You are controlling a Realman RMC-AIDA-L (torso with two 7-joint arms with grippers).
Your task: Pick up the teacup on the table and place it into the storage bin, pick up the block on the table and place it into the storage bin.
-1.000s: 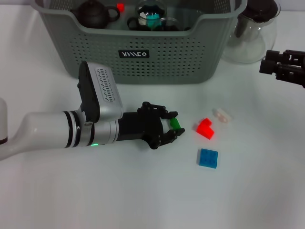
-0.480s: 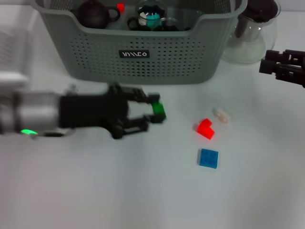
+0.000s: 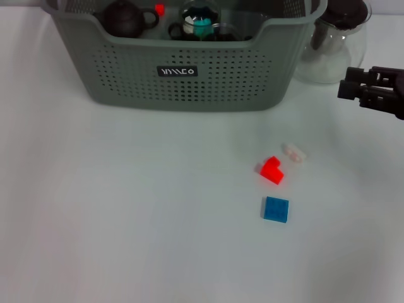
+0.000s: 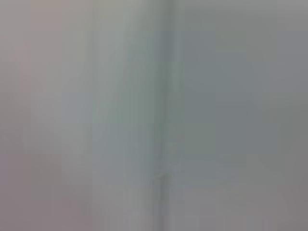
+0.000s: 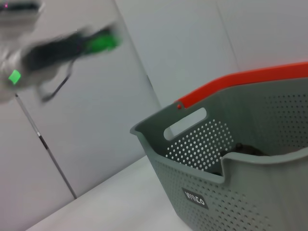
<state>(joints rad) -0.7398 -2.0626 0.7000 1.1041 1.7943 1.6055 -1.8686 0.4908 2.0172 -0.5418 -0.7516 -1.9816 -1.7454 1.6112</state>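
Grey-green perforated plastic forms the bin (image 3: 189,69), which stands at the far edge of the white desk (image 3: 126,221). The left hand (image 5: 103,42), seen low over the desk half a second ago, has left the head view. The right wrist view shows it raised high beside the bin, blurred, clenched on a green block (image 5: 102,41). The left wrist view shows nothing legible. The right hand (image 3: 372,91) sits at the right edge, beside a glass pitcher (image 3: 334,44), slightly further inward than before; whether it is released or clenched cannot be told. Inside the bin lie a dark teapot (image 3: 126,19), a small red block (image 3: 159,9) and a teal-topped item (image 3: 202,24). On the desk remain a red block (image 3: 272,170), a blue block (image 3: 276,209) and a clear piece (image 3: 293,152).
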